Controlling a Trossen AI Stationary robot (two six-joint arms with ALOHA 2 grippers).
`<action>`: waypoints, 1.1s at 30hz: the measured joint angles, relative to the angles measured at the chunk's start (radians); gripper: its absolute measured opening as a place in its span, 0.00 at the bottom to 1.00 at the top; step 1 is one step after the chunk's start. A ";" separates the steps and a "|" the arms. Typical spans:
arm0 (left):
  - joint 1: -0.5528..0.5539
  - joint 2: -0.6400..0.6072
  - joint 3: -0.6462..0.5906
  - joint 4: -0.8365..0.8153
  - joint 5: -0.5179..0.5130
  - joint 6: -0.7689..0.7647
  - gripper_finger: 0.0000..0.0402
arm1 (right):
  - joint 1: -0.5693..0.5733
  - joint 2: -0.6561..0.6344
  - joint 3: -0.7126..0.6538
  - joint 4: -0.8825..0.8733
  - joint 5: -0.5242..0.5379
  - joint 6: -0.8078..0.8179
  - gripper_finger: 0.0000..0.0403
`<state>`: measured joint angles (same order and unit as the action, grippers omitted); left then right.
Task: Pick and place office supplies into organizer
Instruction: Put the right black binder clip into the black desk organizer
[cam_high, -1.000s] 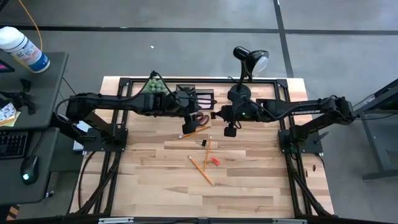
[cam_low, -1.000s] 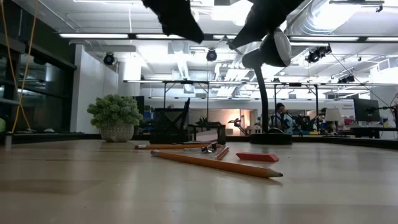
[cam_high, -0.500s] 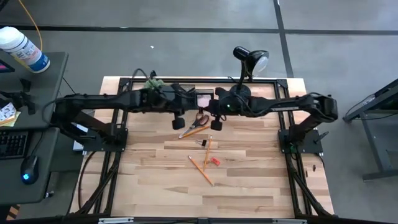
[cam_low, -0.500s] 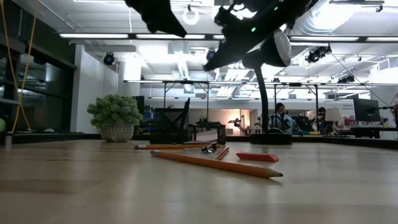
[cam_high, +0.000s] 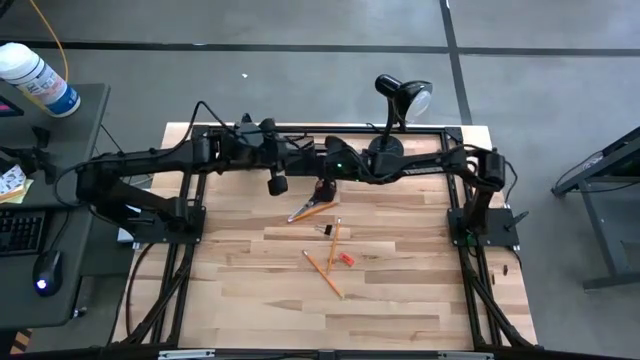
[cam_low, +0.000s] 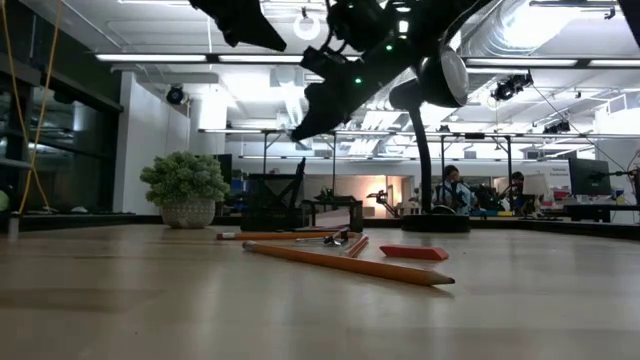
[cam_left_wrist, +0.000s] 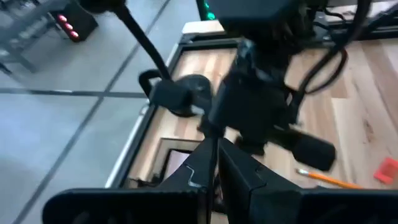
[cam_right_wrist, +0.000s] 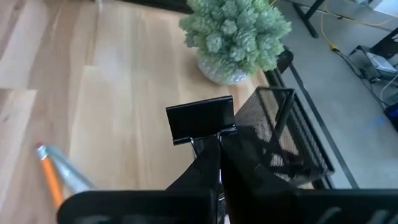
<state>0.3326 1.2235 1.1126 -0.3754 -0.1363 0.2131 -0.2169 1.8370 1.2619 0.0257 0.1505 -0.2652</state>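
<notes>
My right gripper (cam_right_wrist: 214, 148) is shut on a small black binder clip (cam_right_wrist: 200, 120) and hangs in the air beside the black mesh organizer (cam_right_wrist: 292, 134), near the green plant (cam_right_wrist: 236, 37). My left gripper (cam_left_wrist: 214, 167) is shut on nothing and is raised to the left of it, facing the right arm. On the table lie the dark-handled scissors (cam_high: 316, 200), yellow pencils (cam_high: 322, 272), a red eraser (cam_high: 345, 259) and a small dark clip (cam_high: 325, 230). The organizer is mostly hidden under the arms in the high view. My right gripper pinches the binder clip by its wire handles (cam_right_wrist: 208, 142) between the two fingers. The clip's black body sticks out ahead of the fingertips. The clip is lifted clear of the table, with the fingers slanting down toward the organizer.
A black desk lamp stands at the far edge, its round base (cam_high: 385, 152) right of the organizer and its head (cam_low: 445, 78) over the table. The potted plant (cam_low: 186, 190) stands at the far left. Bare wood lies along the near half of the table (cam_high: 330, 320).
My right gripper has travelled from the table's middle toward the far left and down, carrying the clip toward the organizer. My left gripper has drawn back from the organizer toward the table's left edge and risen a little.
</notes>
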 joint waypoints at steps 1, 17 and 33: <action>0.012 -0.004 0.000 0.013 0.009 0.007 0.04 | 0.000 0.012 0.013 0.001 0.004 -0.002 0.00; 0.275 -0.070 0.000 0.144 0.308 0.067 0.01 | 0.000 0.115 0.082 0.003 0.051 -0.005 0.00; 0.277 -0.070 0.000 0.158 0.312 0.078 0.00 | 0.000 0.304 0.403 -0.220 0.080 -0.050 0.00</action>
<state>0.6094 1.1540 1.1130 -0.2176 0.1755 0.2915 -0.2165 2.1411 1.6651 -0.1940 0.2306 -0.3153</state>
